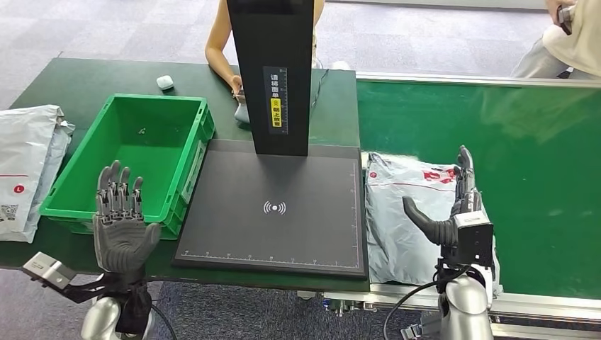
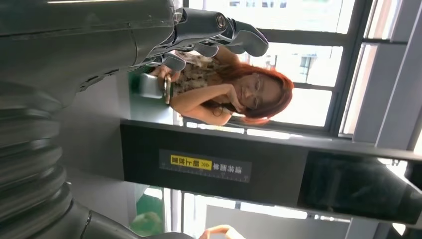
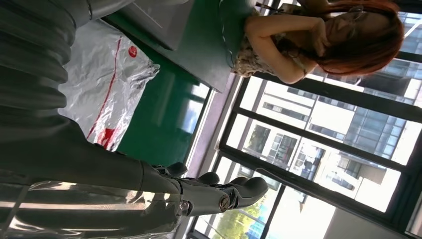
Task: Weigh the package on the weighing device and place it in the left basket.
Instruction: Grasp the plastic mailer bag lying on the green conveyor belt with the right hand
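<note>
**Package lies beside the scale, both hands empty**

A grey plastic package (image 1: pixel 404 212) with red print is seen lying flat on the green conveyor belt (image 1: pixel 510 163), its edge just beside the right side of the black weighing device (image 1: pixel 273 209). The platform of the weighing device is bare, and a black upright column (image 1: pixel 273 71) with a yellow label rises from its far edge.

The right hand (image 1: pixel 453 209) is held over the near right part of the package, fingers stretched forward and thumb spread toward the scale; nothing is gripped. Whether the palm touches the wrapping cannot be told from the head view. In the right wrist view the package (image 3: pixel 107 79) is seen past the hand (image 3: pixel 209 191), whose fingers are extended.

The left hand (image 1: pixel 120 219) is raised palm-out with fingers apart and upright, holding nothing, in front of the near wall of the green basket (image 1: pixel 131 152), which stands left of the scale. Further grey packages (image 1: pixel 28 166) are stacked left of the basket. A person (image 1: pixel 223 42) is seated behind the table.
</note>
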